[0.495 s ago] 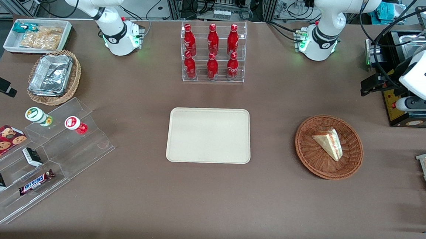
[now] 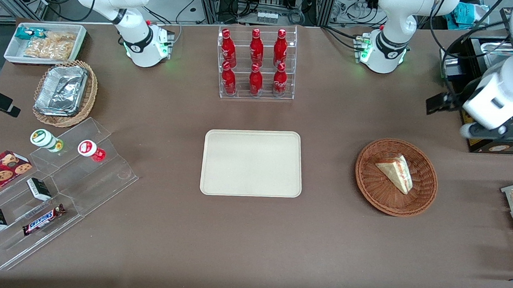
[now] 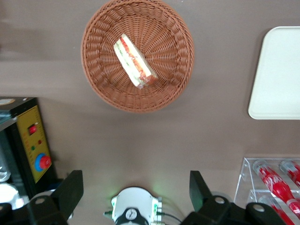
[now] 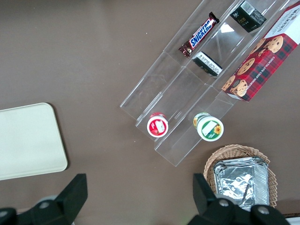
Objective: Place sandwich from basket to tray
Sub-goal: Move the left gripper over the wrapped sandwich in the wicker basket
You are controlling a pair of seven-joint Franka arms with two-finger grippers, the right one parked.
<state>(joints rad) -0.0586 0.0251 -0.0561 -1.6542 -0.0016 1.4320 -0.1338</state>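
Triangular white-bread sandwich (image 2: 396,172) with red and green filling is lying inside the round reddish-brown woven wicker basket (image 2: 372,185) on the brown table (image 2: 250,241). Flat cream rectangular tray (image 2: 251,163) is sitting near that basket, toward the parked arm's end. Left claw (image 3: 136,194) is hovering high above the table near the basket, fingers (image 3: 70,190) spread apart, gripping nothing.

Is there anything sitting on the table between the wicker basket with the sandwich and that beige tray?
No. In the front view only bare brown tabletop lies between the basket and the tray. The end effector hangs open, high above the table.
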